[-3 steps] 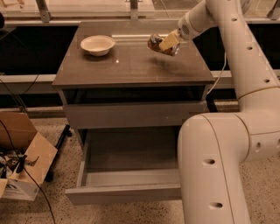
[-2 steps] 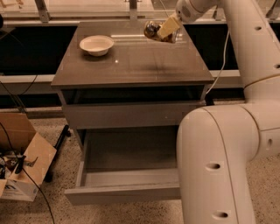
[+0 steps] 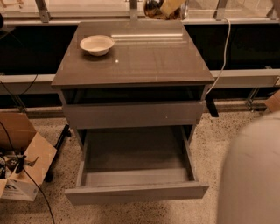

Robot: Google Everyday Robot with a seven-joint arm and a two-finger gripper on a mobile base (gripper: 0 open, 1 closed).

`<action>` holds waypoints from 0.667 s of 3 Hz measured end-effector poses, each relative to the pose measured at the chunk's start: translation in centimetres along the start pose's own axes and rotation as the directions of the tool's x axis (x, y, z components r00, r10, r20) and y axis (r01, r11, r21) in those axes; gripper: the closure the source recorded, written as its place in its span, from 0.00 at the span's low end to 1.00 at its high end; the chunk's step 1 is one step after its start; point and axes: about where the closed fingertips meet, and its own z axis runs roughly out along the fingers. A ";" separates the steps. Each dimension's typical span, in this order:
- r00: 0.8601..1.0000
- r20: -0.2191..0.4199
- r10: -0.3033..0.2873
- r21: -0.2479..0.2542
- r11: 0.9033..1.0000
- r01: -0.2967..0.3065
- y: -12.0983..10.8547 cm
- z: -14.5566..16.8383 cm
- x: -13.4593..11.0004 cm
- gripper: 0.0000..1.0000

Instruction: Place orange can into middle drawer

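While the small shiny orange-and-brown drink can hangs high above and well behind the pulled-out grey drawer, the pale two-finger gripper appears closed around it. By my judgement the coming move runs further back, still high up.

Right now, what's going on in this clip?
The robot's claw holds a small shiny orange-and-brown drink can in the air at the top edge of the view, above the back of the grey-brown cabinet top. A white round bowl sits on that top, toward the left as seen. Below, a grey drawer stands pulled well out, and the can is not yet in it. The robot's pale body fills the lower right corner.
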 end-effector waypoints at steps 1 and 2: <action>0.999 0.029 0.044 0.075 0.996 -0.047 2.1 -7.3 -0.2 1.00; 0.994 0.046 0.103 0.074 0.992 -0.106 7.2 -13.4 1.1 1.00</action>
